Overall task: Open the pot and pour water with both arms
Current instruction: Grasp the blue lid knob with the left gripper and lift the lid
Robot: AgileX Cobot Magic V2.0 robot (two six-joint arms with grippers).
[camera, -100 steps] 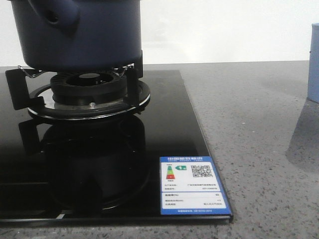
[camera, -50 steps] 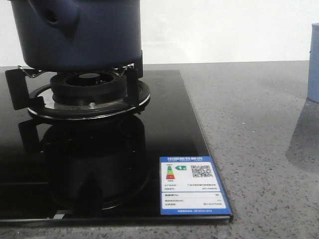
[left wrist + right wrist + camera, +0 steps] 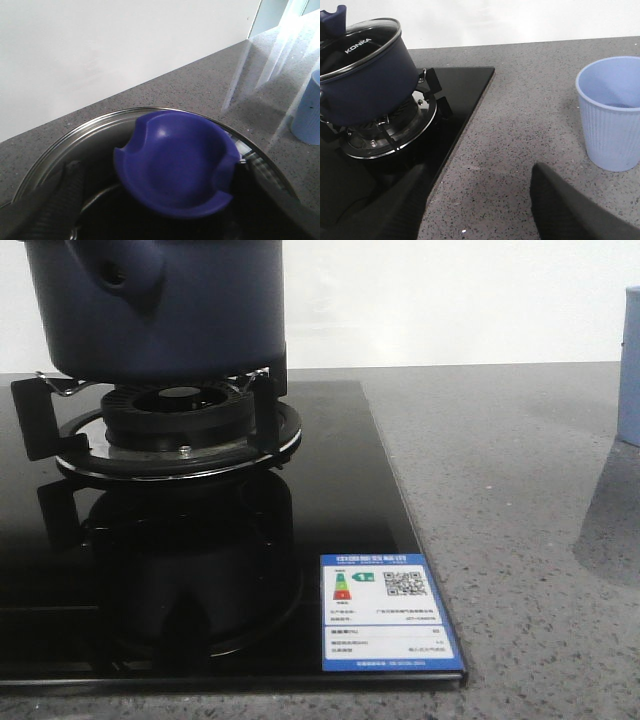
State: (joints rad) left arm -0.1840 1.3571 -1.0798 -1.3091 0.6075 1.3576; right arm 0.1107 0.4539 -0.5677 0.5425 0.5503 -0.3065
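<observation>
The dark navy pot [image 3: 160, 310] sits on the burner stand, its stubby holed handle [image 3: 118, 275] facing me. In the right wrist view the pot [image 3: 370, 85] wears a glass lid [image 3: 362, 42] with a metal rim and a blue knob [image 3: 335, 14]. My left gripper [image 3: 160, 170] hangs over the lid, open, one finger on each side of the blue knob [image 3: 175, 160]; a gap shows on one side, the other finger lies close against it. My right gripper [image 3: 480, 200] stands open over bare counter between stove and cup, holding nothing.
The black glass stove [image 3: 330, 490] carries the ringed burner [image 3: 180, 425] and a blue energy label [image 3: 390, 615]. A pale blue ribbed container [image 3: 610, 115] stands on the grey speckled counter [image 3: 500, 490] to the right, and a white wall runs behind.
The pot has turned a little on the stand, its handle shifting slightly to the right in the front view. Nothing else has moved.
</observation>
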